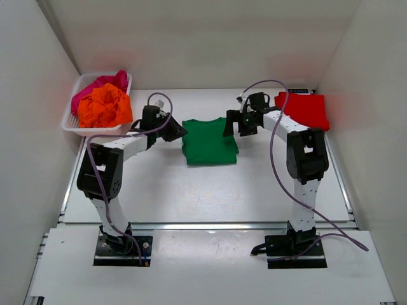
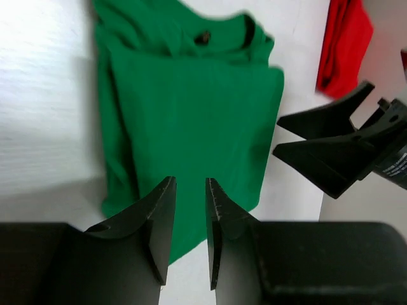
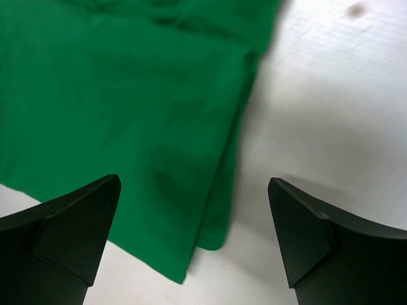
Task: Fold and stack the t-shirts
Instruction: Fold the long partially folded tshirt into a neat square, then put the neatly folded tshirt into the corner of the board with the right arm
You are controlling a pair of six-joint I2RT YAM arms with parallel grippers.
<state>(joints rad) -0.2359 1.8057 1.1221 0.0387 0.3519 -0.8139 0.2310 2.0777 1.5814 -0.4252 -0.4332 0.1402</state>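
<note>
Only the overhead view shows the far-left basket [image 1: 67,121] of orange and pink shirts. The folded green t-shirt [image 1: 208,143] lies mid-table and the red t-shirt [image 1: 308,109] far right. The left gripper [image 2: 190,181], fingers narrowly apart and empty, is at the green t-shirt's left edge. The right gripper [image 3: 193,181], fingers wide, is above its right edge.

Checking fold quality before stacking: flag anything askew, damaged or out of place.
Only the green t-shirt: its folded layers do not line up at the sides, a lower layer peeking out. Nothing looks damaged.
</note>
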